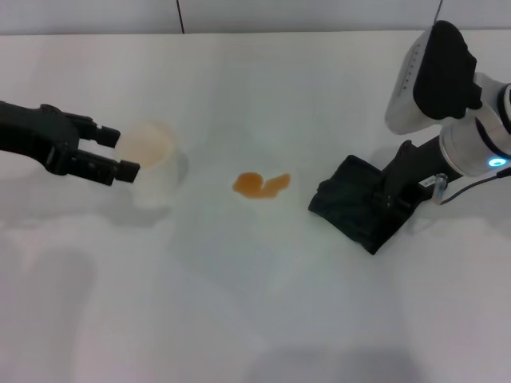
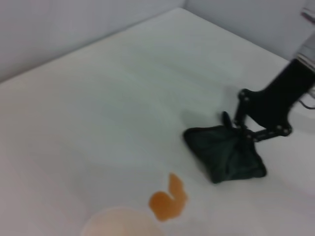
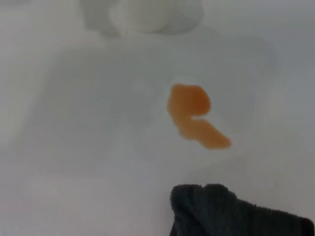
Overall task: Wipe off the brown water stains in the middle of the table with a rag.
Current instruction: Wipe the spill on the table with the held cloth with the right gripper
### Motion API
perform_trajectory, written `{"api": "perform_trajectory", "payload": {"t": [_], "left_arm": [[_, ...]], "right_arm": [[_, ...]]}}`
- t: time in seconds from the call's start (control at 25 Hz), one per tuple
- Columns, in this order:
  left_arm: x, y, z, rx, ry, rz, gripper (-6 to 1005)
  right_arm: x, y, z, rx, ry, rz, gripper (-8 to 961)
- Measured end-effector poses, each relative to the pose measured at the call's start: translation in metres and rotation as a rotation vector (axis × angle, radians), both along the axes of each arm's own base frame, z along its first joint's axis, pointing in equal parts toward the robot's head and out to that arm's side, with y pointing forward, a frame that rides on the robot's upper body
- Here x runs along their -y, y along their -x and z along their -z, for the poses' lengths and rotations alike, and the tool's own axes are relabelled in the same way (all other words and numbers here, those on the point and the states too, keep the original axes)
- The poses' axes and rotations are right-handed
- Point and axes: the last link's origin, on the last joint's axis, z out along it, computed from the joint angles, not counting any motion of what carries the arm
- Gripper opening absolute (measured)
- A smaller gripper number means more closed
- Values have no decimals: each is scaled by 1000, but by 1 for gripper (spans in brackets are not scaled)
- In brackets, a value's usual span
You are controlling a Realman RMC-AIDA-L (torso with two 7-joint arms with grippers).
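1. From the head view, the brown water stains (image 1: 260,185) sit as one small orange-brown blotch near the middle of the white desk (image 1: 255,319).
2. Same view: the rag (image 1: 355,205), dark and crumpled, lies on the desk to the robot's right of the blotch, apart from it. The right gripper (image 1: 389,194) is down on the rag's right part, its black fingers pinched into the cloth.
3. Same view: the left gripper (image 1: 116,154) hangs at the left, its two fingers spread apart and holding nothing, tips just beside a white cup (image 1: 153,165) with a brownish inside.
4. From the left wrist view, the rag (image 2: 224,154) is bunched into a peak where the right gripper (image 2: 242,132) clamps it; the stains (image 2: 168,199) lie apart from the cloth, and the cup's rim (image 2: 120,222) shows just beside the blotch.
5. From the right wrist view, the stains (image 3: 194,115) lie on the bare desk (image 3: 74,147), between the rag's dark edge (image 3: 216,211) and the pale, blurred cup (image 3: 142,17). The rag does not touch the blotch. No fingers show in this view.
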Motion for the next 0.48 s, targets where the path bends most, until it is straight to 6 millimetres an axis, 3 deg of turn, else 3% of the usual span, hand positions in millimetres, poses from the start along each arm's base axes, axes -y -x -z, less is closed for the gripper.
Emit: {"api": "perform_trajectory", "payload": {"t": [0.48], "left_arm": [[-2, 0, -5, -5, -5, -1, 861]], "right_arm": [[6, 16, 9, 10, 30, -68, 51]]}}
